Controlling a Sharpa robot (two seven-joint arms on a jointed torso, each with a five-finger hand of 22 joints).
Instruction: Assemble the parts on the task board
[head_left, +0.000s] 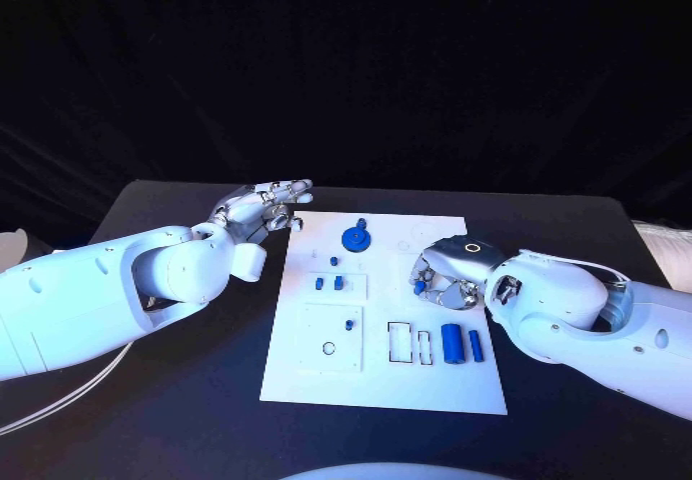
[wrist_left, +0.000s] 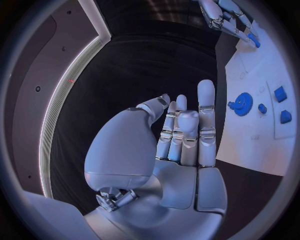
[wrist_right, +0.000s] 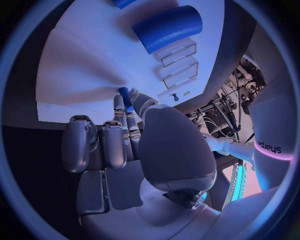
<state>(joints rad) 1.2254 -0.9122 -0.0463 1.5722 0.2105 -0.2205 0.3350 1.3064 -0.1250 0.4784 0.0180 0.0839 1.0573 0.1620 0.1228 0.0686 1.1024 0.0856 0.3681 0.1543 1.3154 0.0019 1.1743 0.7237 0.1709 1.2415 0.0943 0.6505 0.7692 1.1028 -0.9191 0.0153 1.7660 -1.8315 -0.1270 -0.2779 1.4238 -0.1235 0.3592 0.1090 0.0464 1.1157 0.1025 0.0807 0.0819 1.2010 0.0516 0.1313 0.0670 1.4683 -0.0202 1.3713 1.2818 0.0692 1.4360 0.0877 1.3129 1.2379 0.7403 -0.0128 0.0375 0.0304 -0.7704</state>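
Near edge: white flat task board (head_left: 378, 385) on black desk (head_left: 173, 400); bare near strip.
Cylinders: thick blue plastic cylinder (head_left: 453, 343) w/ thinner blue rod (head_left: 476, 346) just beside, lying at board's right, next to empty rectangular slots (head_left: 398, 341).
Right hand (head_left: 441, 280): silver, over board's right side, fingers curled in, small blue peg (wrist_right: 124, 97) pinched at fingertips (wrist_right: 119, 106); holds nothing else.
Mid board: two small blue blocks (head_left: 329, 284) side by side; tiny blue piece (head_left: 352, 325) nearer on raised panel.
Gear: blue toothed plastic wheel (head_left: 355, 239) toward far end, lying flat.
Left hand (head_left: 268, 208): silver, off board's far-left corner above desk, fingers close together, empty.
Handling (judgement): parts prob. light, rigid, smooth plastic, so slippery; peg best pinched mid-length, kept upright for its hole; gear by rim; cylinder across its dia., may roll.
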